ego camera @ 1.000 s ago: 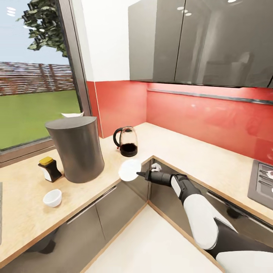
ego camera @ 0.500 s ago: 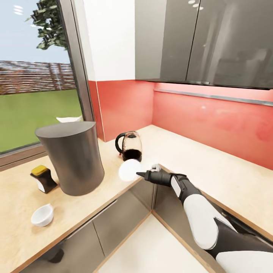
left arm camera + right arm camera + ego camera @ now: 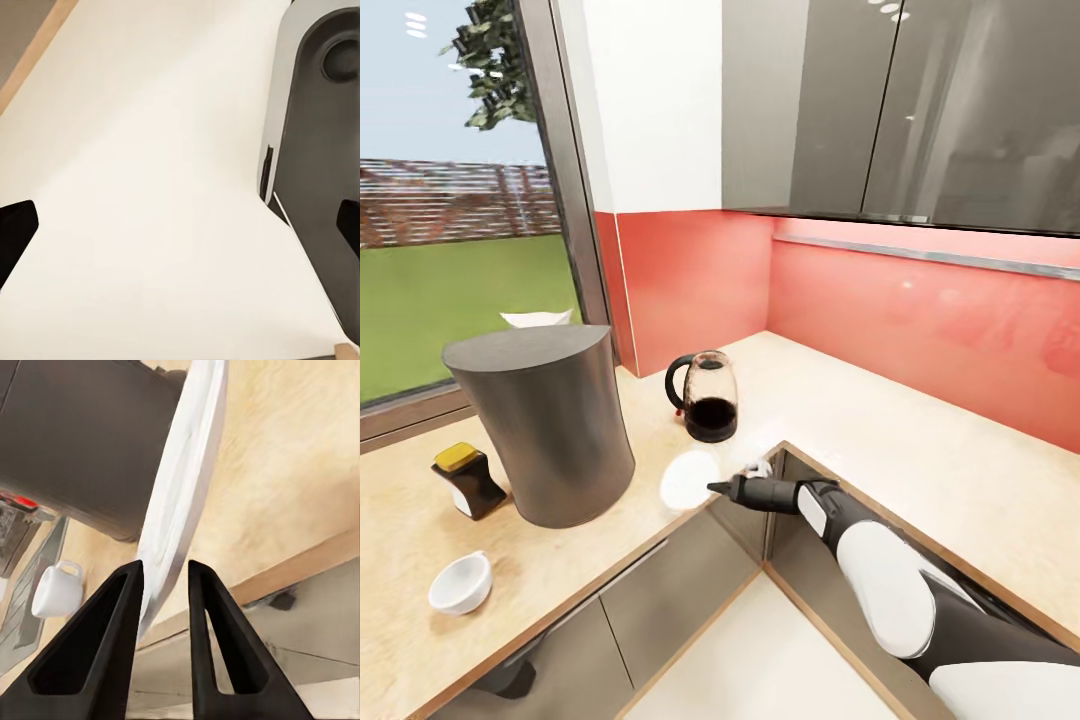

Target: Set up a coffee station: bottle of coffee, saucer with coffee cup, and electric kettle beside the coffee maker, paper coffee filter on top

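Observation:
The tall dark grey coffee maker (image 3: 545, 430) stands on the beige countertop (image 3: 950, 460) by the window. A white paper coffee filter (image 3: 538, 319) peeks over its far top rim. The brown, yellow-capped bottle of coffee (image 3: 468, 480) is at its left, and the white coffee cup (image 3: 460, 583) sits near the counter's front edge. The glass electric kettle (image 3: 705, 397) stands in the corner. My right gripper (image 3: 722, 488) is shut on the white saucer (image 3: 688, 480), held tilted just above the counter edge between coffee maker and kettle. The right wrist view shows the saucer (image 3: 184, 487) on edge between the fingers (image 3: 112, 660), with the cup (image 3: 56, 589) beyond. My left gripper (image 3: 180, 225) is open over the floor.
Grey wall cabinets (image 3: 900, 100) hang over a red backsplash (image 3: 920, 300). A large window (image 3: 460, 200) is at the left. Grey base cabinets (image 3: 660, 590) close the inner corner around the pale floor (image 3: 760, 660). The robot's dark base (image 3: 322, 150) lies beside the left gripper.
The head view has shifted. My right gripper has carried the saucer lower and slightly left, closer to the counter surface and the coffee maker.

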